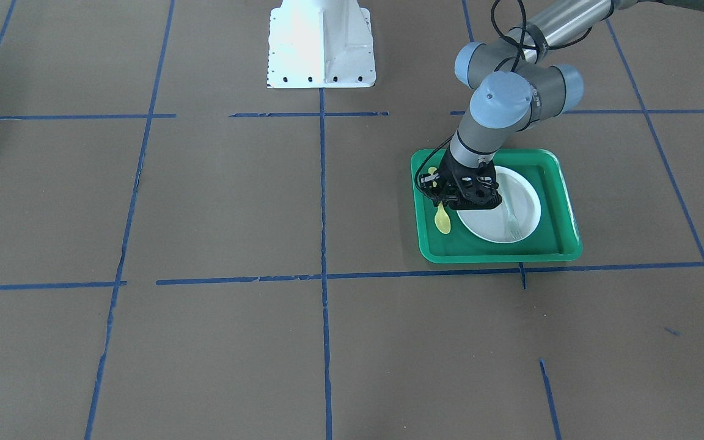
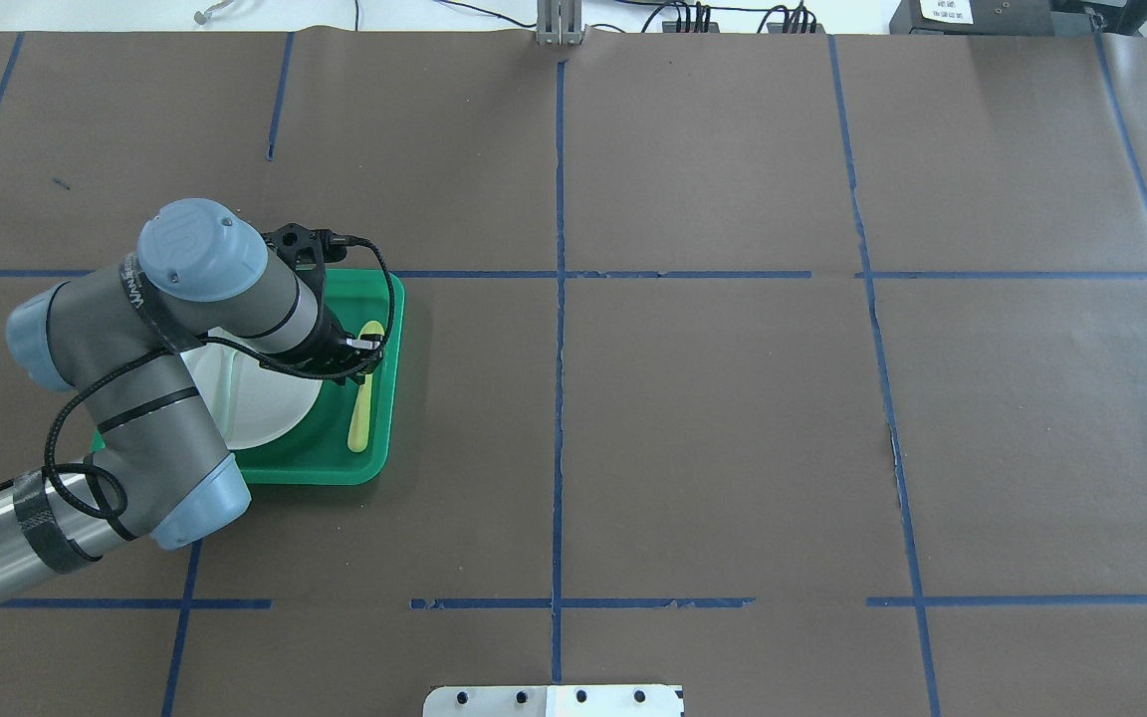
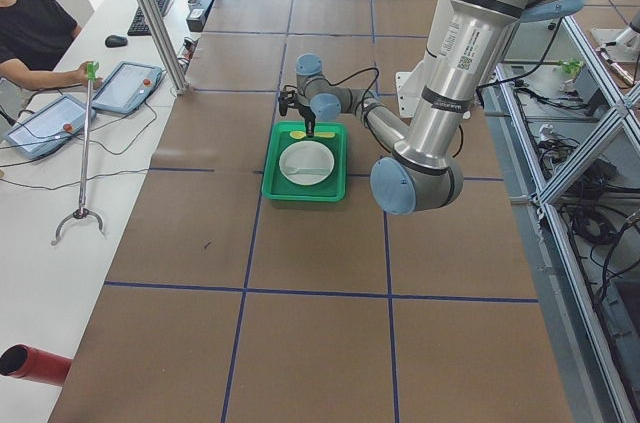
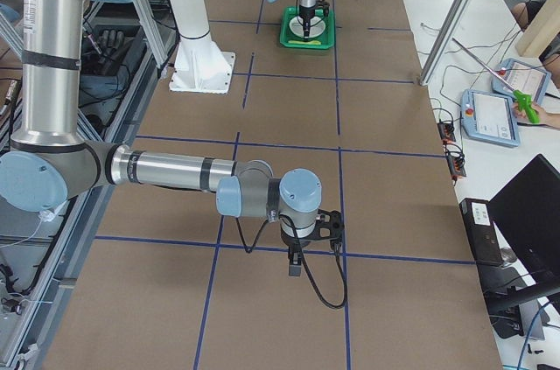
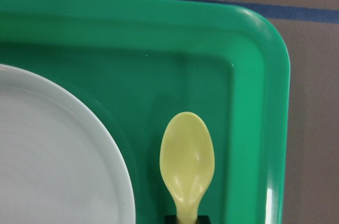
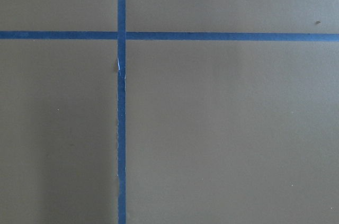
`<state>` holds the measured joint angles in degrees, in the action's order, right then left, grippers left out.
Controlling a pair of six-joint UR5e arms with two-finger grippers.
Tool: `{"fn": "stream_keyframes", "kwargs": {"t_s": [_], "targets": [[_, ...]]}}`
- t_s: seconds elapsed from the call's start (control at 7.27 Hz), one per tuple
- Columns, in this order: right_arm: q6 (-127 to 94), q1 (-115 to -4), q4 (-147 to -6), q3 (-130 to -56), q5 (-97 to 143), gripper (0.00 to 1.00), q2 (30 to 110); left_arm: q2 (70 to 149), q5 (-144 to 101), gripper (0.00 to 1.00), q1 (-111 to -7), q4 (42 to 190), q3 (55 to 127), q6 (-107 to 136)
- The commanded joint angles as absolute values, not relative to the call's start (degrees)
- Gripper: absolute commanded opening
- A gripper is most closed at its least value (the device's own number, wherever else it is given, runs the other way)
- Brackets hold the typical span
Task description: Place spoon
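The pale-yellow spoon (image 1: 443, 221) lies low in the green tray (image 1: 498, 253), in the strip between the white plate (image 1: 518, 189) and the tray's side wall. My left gripper (image 1: 443, 198) points down over it and is opening at its neck. In the overhead view the spoon (image 2: 360, 418) shows on both sides of the left gripper (image 2: 362, 349). In the left wrist view the spoon's bowl (image 5: 187, 158) sits beside the plate (image 5: 53, 150) in the tray (image 5: 254, 38). My right gripper (image 4: 295, 265) hangs over bare table far from the tray; I cannot tell whether it is open or shut.
A grey translucent fork (image 1: 512, 221) lies on the plate. The white robot base (image 1: 321, 43) stands at the table's middle edge. Brown table with blue tape lines (image 6: 121, 128) surrounds the tray.
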<state>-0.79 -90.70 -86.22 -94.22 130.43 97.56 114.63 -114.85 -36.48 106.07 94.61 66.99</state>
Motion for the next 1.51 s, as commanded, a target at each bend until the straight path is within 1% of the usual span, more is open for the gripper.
{"fn": "stream_keyframes", "kwargs": {"t_s": [0.0,0.28,0.41,0.55,0.69,0.83,1.1,1.24,1.38], "targets": [[-0.79,-90.70,-86.22,-94.22,130.43,1.00,97.56,114.44,-114.79,0.58,-36.65,105.91,95.70,66.97],[-0.79,-90.70,-86.22,-94.22,130.43,1.00,97.56,114.08,-114.96,0.55,-39.97,101.29,102.01,66.45],[-0.70,-90.70,-86.22,-94.22,130.43,1.00,97.56,114.43,-115.13,0.58,-42.60,94.55,107.09,63.66],[-0.79,-90.70,-86.22,-94.22,130.43,1.00,97.56,114.78,-115.14,0.97,-45.59,90.31,110.53,60.33],[-0.79,-90.70,-86.22,-94.22,130.43,1.00,97.56,114.70,-115.14,1.00,-48.75,88.78,112.92,59.42],[-0.79,-90.70,-86.13,-94.22,130.43,1.00,97.56,114.70,-115.22,1.00,-54.96,88.68,113.29,55.50],[-0.79,-90.70,-86.22,-94.22,130.43,1.00,97.56,111.91,-119.69,1.00,-62.81,87.89,112.42,36.82],[-0.79,-90.70,-86.13,-94.22,130.43,1.00,97.56,108.67,-121.62,1.00,-69.02,88.24,111.37,27.08],[-0.79,-90.70,-86.22,-94.22,130.43,1.00,97.56,106.54,-124.60,1.00,-74.56,88.24,107.88,14.80]]}}
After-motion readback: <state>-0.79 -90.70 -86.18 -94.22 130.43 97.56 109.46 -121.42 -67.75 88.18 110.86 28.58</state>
